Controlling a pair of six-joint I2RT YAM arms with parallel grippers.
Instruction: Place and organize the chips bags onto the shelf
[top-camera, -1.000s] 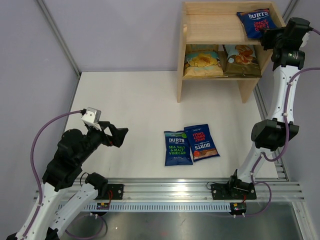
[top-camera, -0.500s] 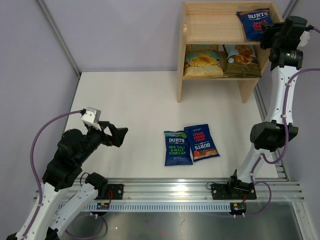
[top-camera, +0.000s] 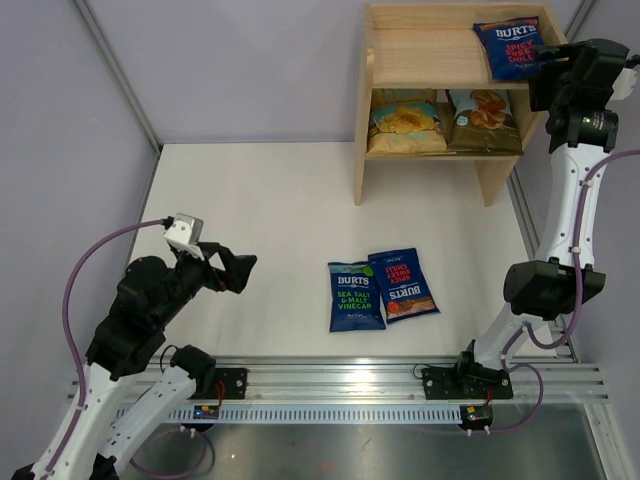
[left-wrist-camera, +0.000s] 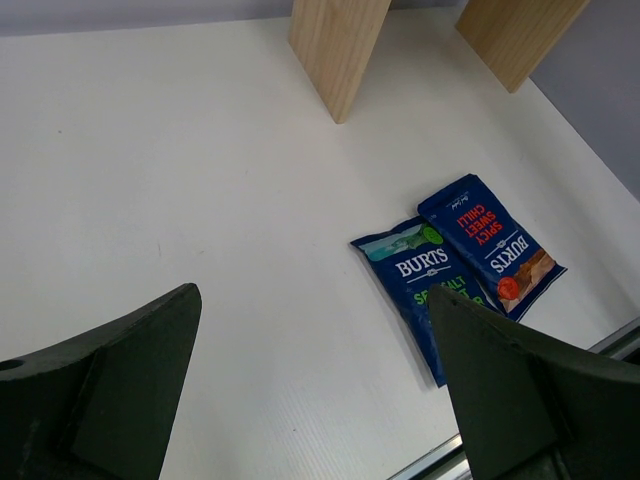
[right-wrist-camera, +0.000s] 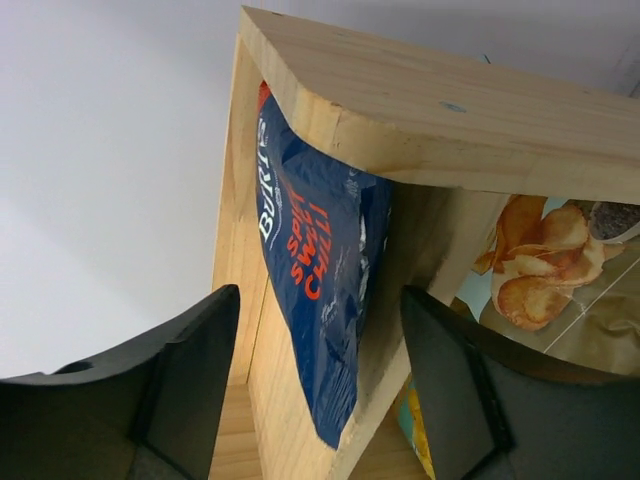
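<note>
Right hand (right-wrist-camera: 320, 310) stands parted beside the shelf (top-camera: 420, 45), gripping nothing; the red-label bag (top-camera: 510, 45) lies at the upper tier's right end. Left hand (left-wrist-camera: 312, 320) is wide open and empty. Placement of this bag appears complete. Next move: collect the green-label bag (top-camera: 355, 297) or the second red-label bag (top-camera: 403, 284) from the bench (top-camera: 260, 200).

The white table (top-camera: 250, 210) carries two blue bags (top-camera: 356, 296) and the wooden shelf (top-camera: 425, 55), itself holding three bags (top-camera: 407, 123).

Even, diffuse overhead lighting is noted. The white table (top-camera: 260, 210) is rendered bright and uniform. Soft shadow is cast beneath the shelf (top-camera: 420, 45). In the left wrist view, the near fingers (left-wrist-camera: 110, 390) are rendered dark and slightly soft.
</note>
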